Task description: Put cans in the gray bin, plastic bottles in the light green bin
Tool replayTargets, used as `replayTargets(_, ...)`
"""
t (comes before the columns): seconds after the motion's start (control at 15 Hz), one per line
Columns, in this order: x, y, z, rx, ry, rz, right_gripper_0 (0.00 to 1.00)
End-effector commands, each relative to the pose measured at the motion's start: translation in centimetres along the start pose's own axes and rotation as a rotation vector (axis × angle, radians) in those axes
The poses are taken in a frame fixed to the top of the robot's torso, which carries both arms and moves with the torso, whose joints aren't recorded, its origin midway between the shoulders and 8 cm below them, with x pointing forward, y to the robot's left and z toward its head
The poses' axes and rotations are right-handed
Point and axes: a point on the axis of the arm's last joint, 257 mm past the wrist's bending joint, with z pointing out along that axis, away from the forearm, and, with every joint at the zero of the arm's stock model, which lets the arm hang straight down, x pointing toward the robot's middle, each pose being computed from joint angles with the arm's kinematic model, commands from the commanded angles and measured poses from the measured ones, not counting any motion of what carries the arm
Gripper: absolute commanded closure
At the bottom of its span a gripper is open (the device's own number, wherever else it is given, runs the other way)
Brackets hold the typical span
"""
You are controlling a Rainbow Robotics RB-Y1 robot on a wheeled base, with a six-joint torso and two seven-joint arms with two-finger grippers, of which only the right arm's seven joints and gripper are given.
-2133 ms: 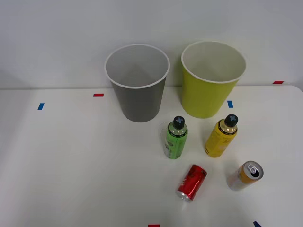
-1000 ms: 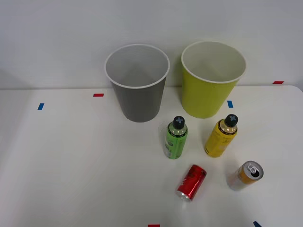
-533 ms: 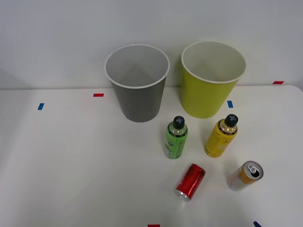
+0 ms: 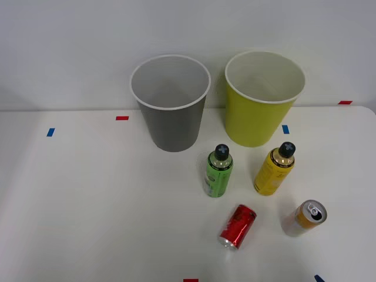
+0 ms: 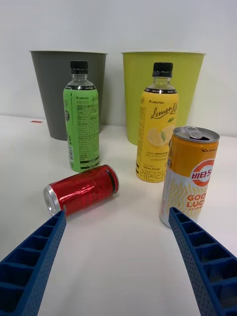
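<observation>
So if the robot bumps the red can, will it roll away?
Probably. The red can lies on its side on the smooth white table, so a nudge across its length could roll it. It looks thin-walled, so a hard squeeze from the open pincer might dent it.

Gray bin [image 4: 170, 111]: upright, tapered, white rim, pale inside; at 12 o'clock on the table, beside the other bin.
Light green bin [image 4: 264, 103]: upright, lime, white rim; at 1 o'clock.
Green bottle [image 4: 218, 172]: upright, black cap; at 5 o'clock from the gray bin.
Yellow bottle [image 4: 274, 169]: upright, black cap, lemon label; at 6 o'clock from the light green bin.
Red can [image 4: 238, 227]: lying on its side; at 5 o'clock from the green bottle.
Orange-gold can [image 4: 304, 218]: upright, silver pull-tab top; at 3 o'clock from the red can.
</observation>
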Motion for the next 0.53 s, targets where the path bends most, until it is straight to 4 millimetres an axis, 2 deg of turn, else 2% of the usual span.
replayTargets(0.07,0.0,0.0,0.0,0.0,0.0,0.0,0.29)
replayTargets(0.53,0.0,0.0,0.0,0.0,0.0,0.0,0.29)
